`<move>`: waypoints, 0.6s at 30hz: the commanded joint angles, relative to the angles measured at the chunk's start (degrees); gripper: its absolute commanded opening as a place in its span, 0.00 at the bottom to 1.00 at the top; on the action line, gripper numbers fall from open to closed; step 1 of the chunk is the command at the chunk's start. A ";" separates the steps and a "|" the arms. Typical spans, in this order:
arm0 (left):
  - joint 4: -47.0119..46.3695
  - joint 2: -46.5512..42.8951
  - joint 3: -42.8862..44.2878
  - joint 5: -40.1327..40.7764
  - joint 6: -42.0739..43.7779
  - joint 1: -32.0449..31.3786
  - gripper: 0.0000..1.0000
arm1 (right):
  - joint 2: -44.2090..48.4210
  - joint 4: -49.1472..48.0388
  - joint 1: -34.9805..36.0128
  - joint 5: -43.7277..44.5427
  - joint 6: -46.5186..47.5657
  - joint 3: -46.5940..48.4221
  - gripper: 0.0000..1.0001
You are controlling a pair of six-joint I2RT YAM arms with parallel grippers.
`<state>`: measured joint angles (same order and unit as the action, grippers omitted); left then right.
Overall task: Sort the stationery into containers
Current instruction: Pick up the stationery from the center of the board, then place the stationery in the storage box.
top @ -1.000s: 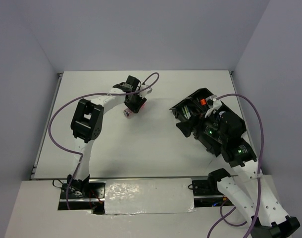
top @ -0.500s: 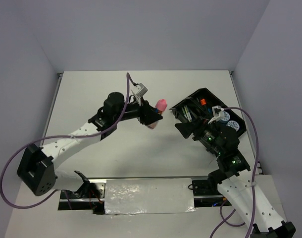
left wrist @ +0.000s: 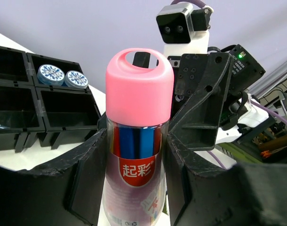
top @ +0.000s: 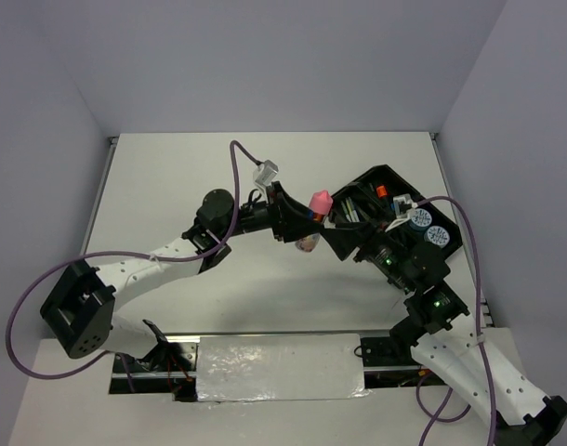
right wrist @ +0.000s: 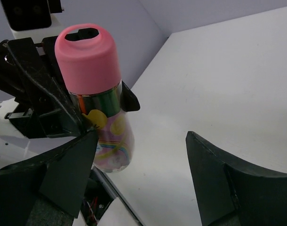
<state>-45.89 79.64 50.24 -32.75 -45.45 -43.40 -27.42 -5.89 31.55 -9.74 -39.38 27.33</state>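
Left hand [top: 305,226] carried pink tube [top: 318,202] rightward toward the tray [top: 380,171].

Top external: we look steeply down from above and behind both arm bases [top: 151,356], far off, whole table [top: 172,177] framed | Left wrist: we sit close behind the left gripper [left wrist: 136,179], facing out past its fingertips [left wrist: 82,174] | Right wrist: likewise behind the right gripper [right wrist: 143,174], facing opposite | Shared: pink tube [left wrist: 139,117] between both grippers, in all views

I'm driving this remotely in what looks like a robotics lab cell: a white table [top: 172,167] boxed in by plain lilac-grey walls [top: 265,65], with purple cables [top: 233,160] looping off arms [top: 144,265] bolted to a foil-covered base plate [top: 274,367].
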 commanded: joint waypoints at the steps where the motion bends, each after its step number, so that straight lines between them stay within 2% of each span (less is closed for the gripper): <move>1: -0.09 -1.58 0.73 1.72 1.15 -2.13 0.00 | 2.28 -8.43 2.02 -3.71 2.19 1.85 0.84; 4: 4.57 -2.47 1.53 4.18 2.38 -2.13 0.00 | 3.69 -11.85 1.94 -7.39 3.60 1.50 0.82; 7: 7.04 -3.34 1.79 8.75 1.69 -2.04 0.00 | 0.01 -12.30 2.02 -14.68 4.48 3.34 0.81; 9: 6.69 -3.08 2.58 7.45 1.59 -2.13 0.00 | -2.28 -11.68 2.02 -17.84 5.10 3.78 0.80; 14: 7.04 -4.05 2.32 6.99 1.51 -2.04 0.00 | 1.14 -17.04 1.94 -22.15 6.67 0.97 0.82; 16: 7.65 -4.84 2.14 8.49 1.16 -1.87 0.00 | 0.97 -12.77 2.02 -24.19 9.39 4.03 0.82; 18: 6.96 -4.84 2.67 5.71 2.29 -1.95 0.00 | 1.49 -9.06 2.02 -20.25 9.76 4.93 0.85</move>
<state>-36.75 75.96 51.18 -26.92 -44.99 -45.17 -27.44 -13.30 33.01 -27.38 -31.99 28.25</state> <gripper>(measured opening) 0.568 0.842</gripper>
